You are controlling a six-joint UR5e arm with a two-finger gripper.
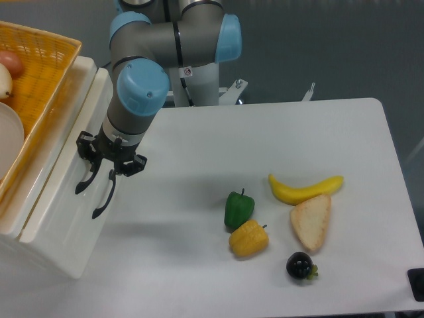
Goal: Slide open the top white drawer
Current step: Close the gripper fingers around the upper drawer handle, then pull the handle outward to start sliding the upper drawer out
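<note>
A small white cabinet (50,255) stands at the table's left edge. The top white drawer (66,173) is pulled out a little, so a narrow cream strip shows along its upper edge. My gripper (99,169) presses against the drawer front and is half closed on its curved black handle (82,183). The lower white drawer (93,232) sits flush, and its own black handle (103,199) is just right of my fingers, untouched. Part of the top handle is hidden by the gripper.
A yellow wicker basket (46,66) with a plate and fruit rests on the cabinet. On the table's right half lie a green pepper (238,209), a yellow pepper (248,239), a banana (305,189), a bread slice (311,222) and a dark fruit (301,265).
</note>
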